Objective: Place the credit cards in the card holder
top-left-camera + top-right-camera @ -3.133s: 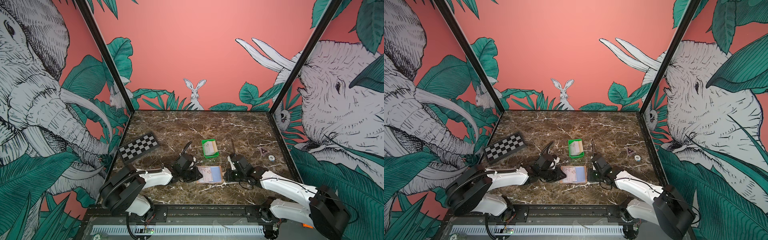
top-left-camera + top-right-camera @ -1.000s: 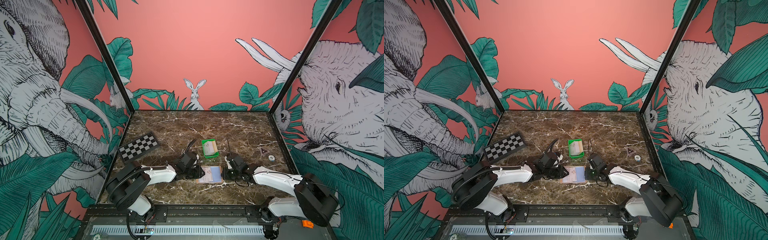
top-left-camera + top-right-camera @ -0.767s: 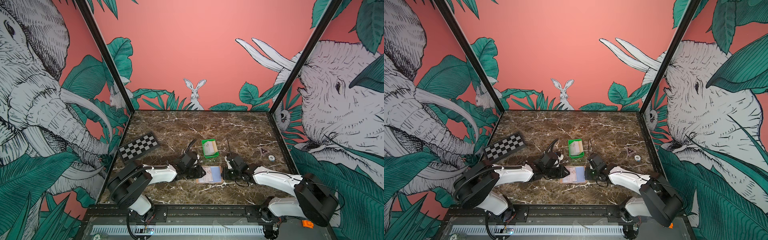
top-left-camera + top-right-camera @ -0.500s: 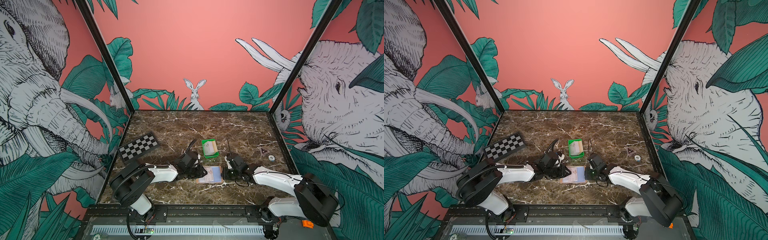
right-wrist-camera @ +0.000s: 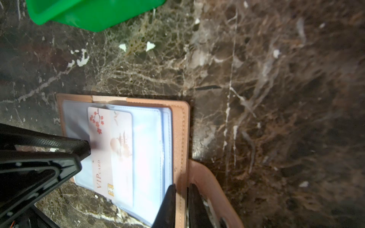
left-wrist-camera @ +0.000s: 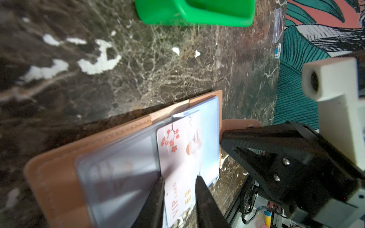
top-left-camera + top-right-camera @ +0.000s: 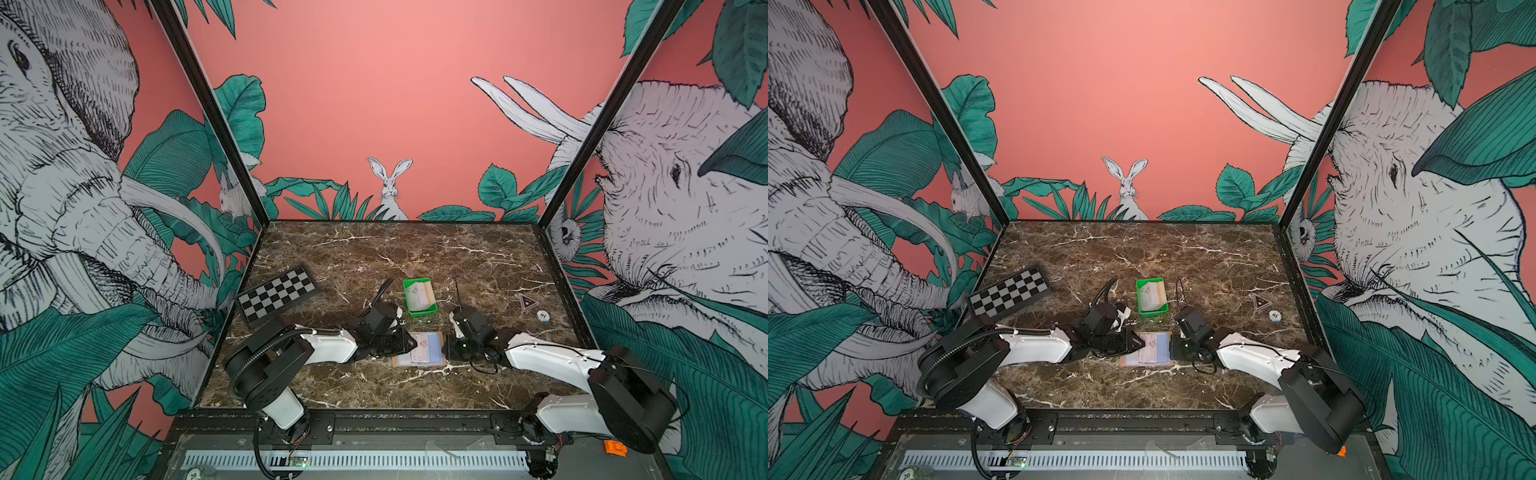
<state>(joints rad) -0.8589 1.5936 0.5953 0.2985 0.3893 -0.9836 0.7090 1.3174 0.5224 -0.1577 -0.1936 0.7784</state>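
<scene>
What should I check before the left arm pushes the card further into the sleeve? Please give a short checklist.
1. The card holder lies open: ok.
2. The right gripper fingers clamp its cover edge: ok.
3. The card has entered the clear sleeve: ok.
4. The card sits fully inside: not ok, about half is outside.
5. The left gripper holds the card firmly: not ok, it is part open.
6. More cards are in the green tray: ok.

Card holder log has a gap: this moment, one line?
left gripper: part open at card; right gripper: shut on card holder; card: part-inserted
</scene>
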